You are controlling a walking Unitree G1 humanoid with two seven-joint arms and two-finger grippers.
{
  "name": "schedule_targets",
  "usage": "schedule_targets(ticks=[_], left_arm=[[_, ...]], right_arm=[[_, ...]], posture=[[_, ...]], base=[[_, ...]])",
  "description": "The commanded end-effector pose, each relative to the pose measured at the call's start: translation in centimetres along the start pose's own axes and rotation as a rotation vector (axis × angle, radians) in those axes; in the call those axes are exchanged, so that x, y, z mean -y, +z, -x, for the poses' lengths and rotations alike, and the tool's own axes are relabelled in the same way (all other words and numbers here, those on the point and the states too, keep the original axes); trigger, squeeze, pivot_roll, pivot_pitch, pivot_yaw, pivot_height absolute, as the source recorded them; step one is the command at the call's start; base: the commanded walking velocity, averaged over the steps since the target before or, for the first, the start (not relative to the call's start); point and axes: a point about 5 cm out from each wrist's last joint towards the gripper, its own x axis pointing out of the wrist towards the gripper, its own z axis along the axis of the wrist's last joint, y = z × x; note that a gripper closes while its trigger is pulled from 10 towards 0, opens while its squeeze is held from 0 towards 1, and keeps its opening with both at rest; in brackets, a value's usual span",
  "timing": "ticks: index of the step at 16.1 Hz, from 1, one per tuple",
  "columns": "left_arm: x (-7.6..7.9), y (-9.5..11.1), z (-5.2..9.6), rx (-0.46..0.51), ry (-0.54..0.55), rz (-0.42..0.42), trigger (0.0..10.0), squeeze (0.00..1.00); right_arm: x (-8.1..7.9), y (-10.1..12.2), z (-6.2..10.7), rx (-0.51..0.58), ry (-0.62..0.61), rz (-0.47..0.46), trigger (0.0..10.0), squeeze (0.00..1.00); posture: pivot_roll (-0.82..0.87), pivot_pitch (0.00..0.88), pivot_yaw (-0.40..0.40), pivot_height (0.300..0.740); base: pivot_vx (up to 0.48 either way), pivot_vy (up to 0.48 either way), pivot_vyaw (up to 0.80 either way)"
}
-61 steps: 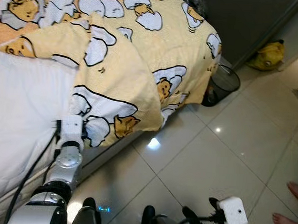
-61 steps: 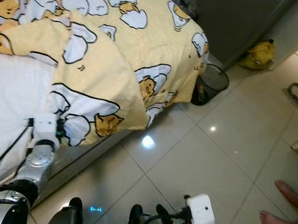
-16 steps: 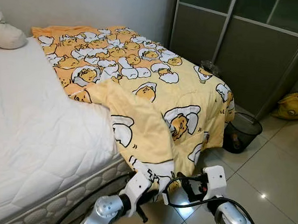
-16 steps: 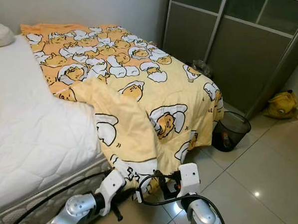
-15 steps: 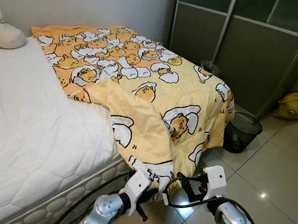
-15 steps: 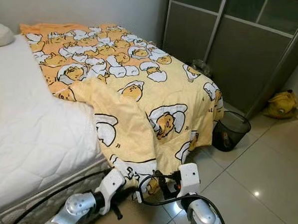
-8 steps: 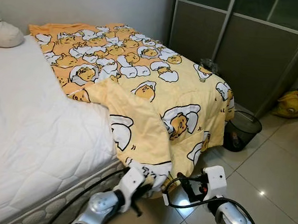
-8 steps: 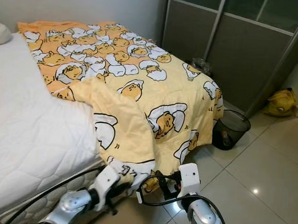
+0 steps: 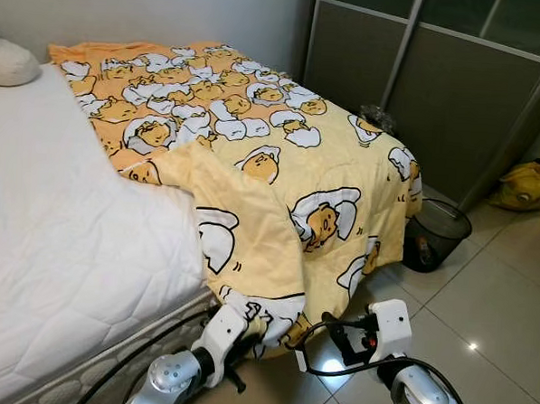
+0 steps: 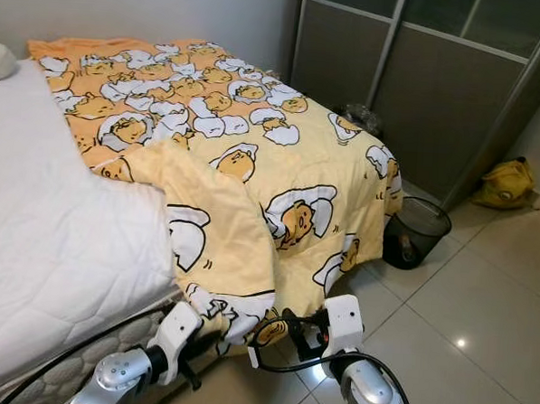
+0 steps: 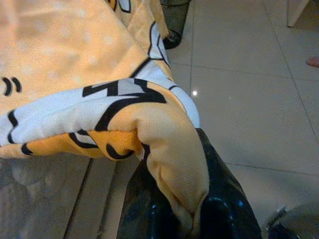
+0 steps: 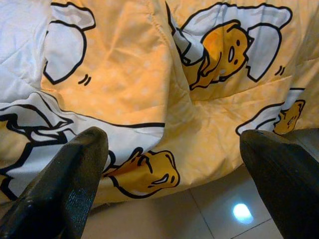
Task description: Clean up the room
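A bed [image 9: 59,245] with a bare white mattress took up the left of the room. A yellow cartoon-print blanket [image 9: 272,157] covered its far side and hung over the foot toward the tiled floor [image 9: 491,304]. The left tool [image 11: 189,199] pinched the blanket's lowest corner between its fingers. The right tool [image 12: 169,164], fingers spread wide, faced the hanging blanket just beside it.
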Motion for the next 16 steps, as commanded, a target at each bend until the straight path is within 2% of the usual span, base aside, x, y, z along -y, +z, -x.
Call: schedule_targets(ticks=[1,7,10,11,12,13,16], left_arm=[[-0.6,1.1,-0.3,0.041,0.024,-0.012,10.0,0.00],[0.2,0.7,-0.4,0.030,0.014,0.003,10.0,0.00],[2.0,1.0,-1.6,-0.006,-0.069,-0.067,10.0,0.00],[3.3,1.4,-2.4,-0.017,-0.147,-0.069,10.0,0.00],[5.4,1.8,-3.2,-0.032,-0.308,-0.048,10.0,0.00],[6.4,2.1,-3.5,-0.033,-0.387,-0.023,10.0,0.00],[7.5,2.6,-3.9,-0.032,-0.499,0.048,10.0,0.00]], right_arm=[[0.1,0.1,-0.1,0.000,0.010,0.011,10.0,0.00],[0.1,-0.1,0.1,-0.008,0.015,0.012,10.0,0.00],[0.0,-0.1,0.0,-0.011,0.021,0.012,10.0,0.00],[-0.1,-0.1,-0.1,-0.012,0.025,0.013,10.0,0.00],[-0.2,0.0,-0.2,-0.011,0.032,0.014,10.0,0.00],[-0.2,0.1,-0.3,-0.011,0.034,0.015,10.0,0.00],[0.1,0.1,-0.1,-0.017,0.040,0.027,10.0,0.00]], posture=[[0.07,0.001,-0.025,0.740],[0.07,0.003,-0.029,0.740],[0.08,0.006,-0.032,0.740],[0.08,0.006,-0.035,0.740],[0.07,0.005,-0.035,0.740],[0.06,0.004,-0.038,0.740],[0.05,0.006,-0.045,0.740]], base=[[0.000,0.000,0.00],[-0.216,0.000,0.00],[0.000,0.000,0.00],[0.000,0.000,0.00],[0.000,0.000,0.00],[0.000,0.000,0.00],[0.000,0.000,0.00]])
